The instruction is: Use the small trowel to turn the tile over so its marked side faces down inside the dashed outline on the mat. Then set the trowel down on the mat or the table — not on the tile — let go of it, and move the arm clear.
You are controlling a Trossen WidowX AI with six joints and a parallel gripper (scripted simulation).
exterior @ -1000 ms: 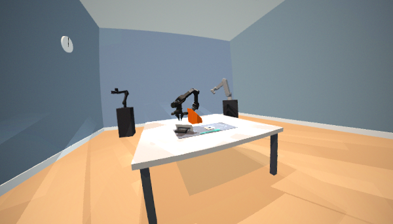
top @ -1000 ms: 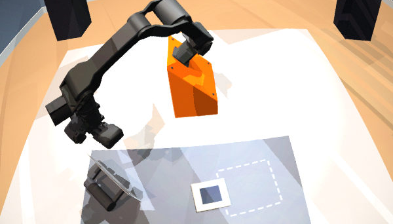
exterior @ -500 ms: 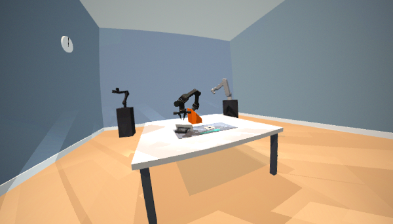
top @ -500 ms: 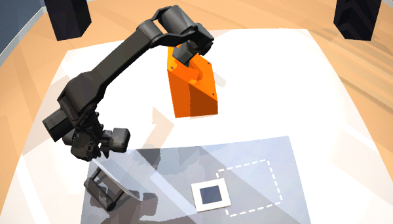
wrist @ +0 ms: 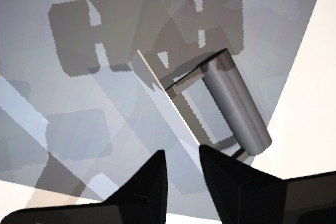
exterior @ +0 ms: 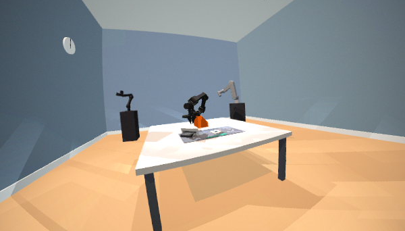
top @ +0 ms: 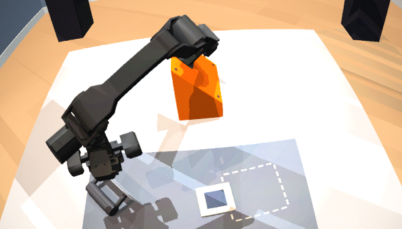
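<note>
My gripper [wrist: 182, 154] is partly open and empty; the fingertips are apart. It hangs above the trowel [top: 100, 199] [wrist: 236, 102], whose thick dark cylindrical handle lies beside a thin pale blade, joined by two bars. The blade is tilted up and seen nearly edge-on in the wrist view. The trowel rests at the left of the grey-blue mat [top: 268, 151] [exterior: 236, 131]. The white tile [top: 202, 201] [exterior: 216, 132] lies flat with a dark blue square facing up. It overlaps the left side of the dashed outline [top: 281, 184], most of it outside. The fingertips are hidden in the top view.
An orange wedge-shaped block [top: 204, 108] [exterior: 201, 122] stands at the arm's base, behind the mat. The white table [top: 268, 88] [exterior: 169, 159] extends around the mat. A teal strip [exterior: 217, 135] lies along the mat's near side in the exterior view. Dark pedestals stand on the floor beyond.
</note>
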